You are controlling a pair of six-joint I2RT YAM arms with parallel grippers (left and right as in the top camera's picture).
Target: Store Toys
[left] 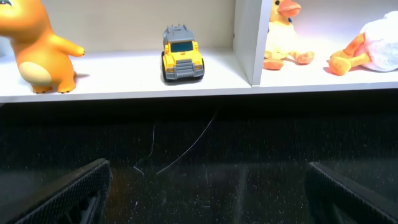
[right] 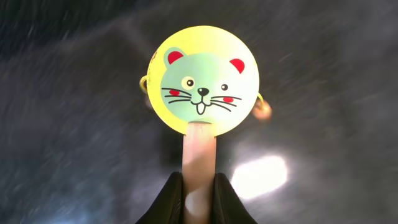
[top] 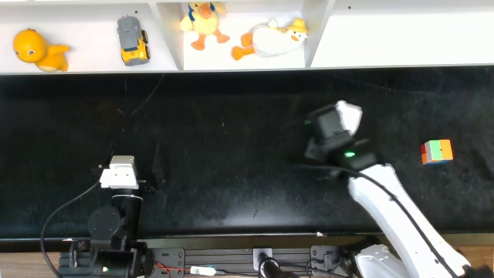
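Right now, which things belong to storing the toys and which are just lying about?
Part of the job: round yellow cat-face rattle on a pink handle, shut in the right claw; multicoloured cube, not yet stored; orange plastic figure, yellow toy truck, yellow plush duck and white plush duck, on the white shelf.
Just lying about: black cable by the left arm's base; black table mat.

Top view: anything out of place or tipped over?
The white plush duck lies on its side in the middle compartment of the shelf, beside the upright yellow duck. The colour cube sits alone on the black table, unstored.
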